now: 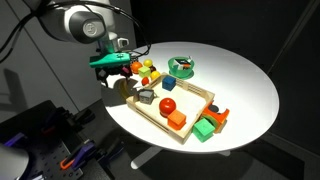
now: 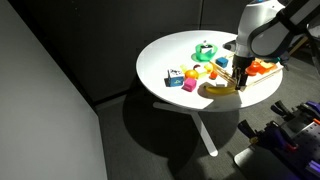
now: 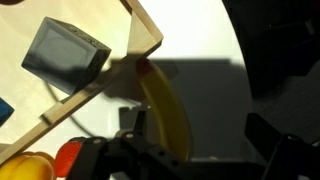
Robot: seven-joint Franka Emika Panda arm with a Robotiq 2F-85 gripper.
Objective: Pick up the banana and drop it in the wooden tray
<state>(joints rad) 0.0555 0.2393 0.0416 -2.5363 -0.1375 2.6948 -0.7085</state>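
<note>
Left of centre in the wrist view, a grey cube (image 3: 65, 55) sits inside the wooden tray (image 3: 145, 30), close to its corner; just right of that corner's rim the banana (image 3: 168, 115) lies on the white worktop (image 3: 195, 35), outside the tray; the end effector (image 3: 195, 135) hangs over it with fingers apart, the banana near one finger (image 3: 133, 125) and clear of the opposite one; in an exterior view a blue cube (image 2: 175, 80) stands left of the banana (image 2: 220, 90), which rests by the worktop's edge.
</note>
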